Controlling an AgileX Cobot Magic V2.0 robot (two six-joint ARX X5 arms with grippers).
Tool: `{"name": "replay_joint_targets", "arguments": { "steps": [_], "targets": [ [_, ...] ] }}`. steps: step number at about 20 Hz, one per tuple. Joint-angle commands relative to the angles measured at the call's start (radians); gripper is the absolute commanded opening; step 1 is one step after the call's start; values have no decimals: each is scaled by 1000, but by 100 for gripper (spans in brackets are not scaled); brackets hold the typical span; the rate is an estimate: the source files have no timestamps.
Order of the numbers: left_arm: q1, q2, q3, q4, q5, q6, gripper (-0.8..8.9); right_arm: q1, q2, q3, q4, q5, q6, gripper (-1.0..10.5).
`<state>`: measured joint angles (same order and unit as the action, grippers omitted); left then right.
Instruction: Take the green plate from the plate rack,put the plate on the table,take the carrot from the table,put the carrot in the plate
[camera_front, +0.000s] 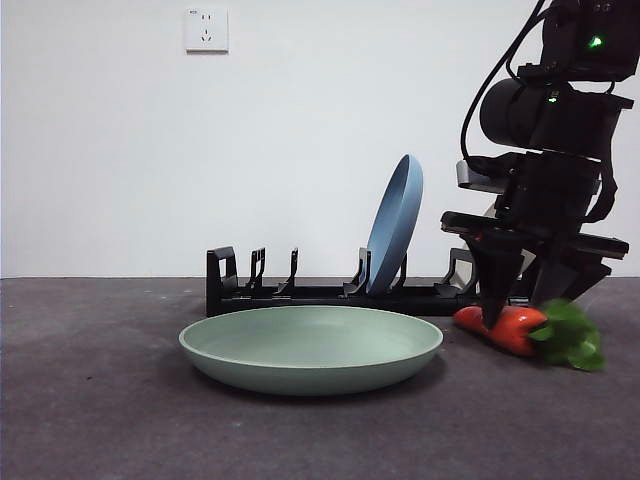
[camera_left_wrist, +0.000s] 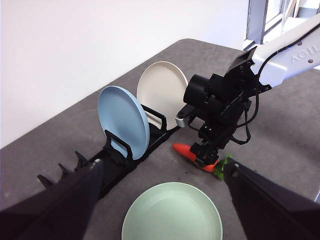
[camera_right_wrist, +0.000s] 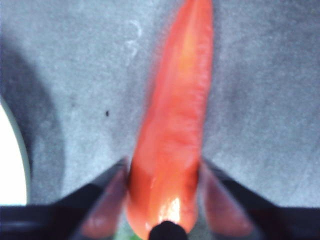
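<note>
The green plate (camera_front: 310, 345) lies flat on the table (camera_front: 100, 400) in front of the plate rack (camera_front: 300, 293); it also shows in the left wrist view (camera_left_wrist: 172, 212). The carrot (camera_front: 510, 328) lies on the table right of the plate, its leaves (camera_front: 572, 335) pointing right. My right gripper (camera_front: 522, 310) has come down over it, and in the right wrist view its jaws press both sides of the carrot (camera_right_wrist: 175, 125). My left gripper (camera_left_wrist: 162, 165) is open and empty, high above the plate and the rack (camera_left_wrist: 120, 165).
A blue plate (camera_front: 395, 225) stands upright in the rack's right part. A beige plate (camera_left_wrist: 160, 92) stands behind it at the rack's end. A wall socket (camera_front: 206, 30) is on the white wall. The table's far edge is close behind the rack.
</note>
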<state>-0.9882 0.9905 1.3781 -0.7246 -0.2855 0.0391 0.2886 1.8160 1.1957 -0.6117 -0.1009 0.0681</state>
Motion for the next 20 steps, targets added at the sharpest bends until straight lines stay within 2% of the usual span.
{"name": "replay_joint_targets", "arguments": {
  "steps": [1,2,4,9,13,16,20],
  "targets": [
    [3,0,0,5,-3,-18,407,3,10,1,1,2,13,152],
    [3,0,0,4,-3,-18,407,3,10,1,1,2,14,148],
    [3,0,0,4,-3,-18,407,3,10,1,0,2,13,-15],
    [3,0,0,3,-3,-17,407,2,6,1,-8,1,12,-13],
    [3,0,0,-4,-3,-17,407,20,-82,1,-50,-4,13,-13],
    [3,0,0,-4,-3,-17,407,82,-199,1,-53,-5,29,-13],
    [2,0,0,-5,-1,-17,407,245,-241,1,-33,-4,64,-13]
  ]
}}
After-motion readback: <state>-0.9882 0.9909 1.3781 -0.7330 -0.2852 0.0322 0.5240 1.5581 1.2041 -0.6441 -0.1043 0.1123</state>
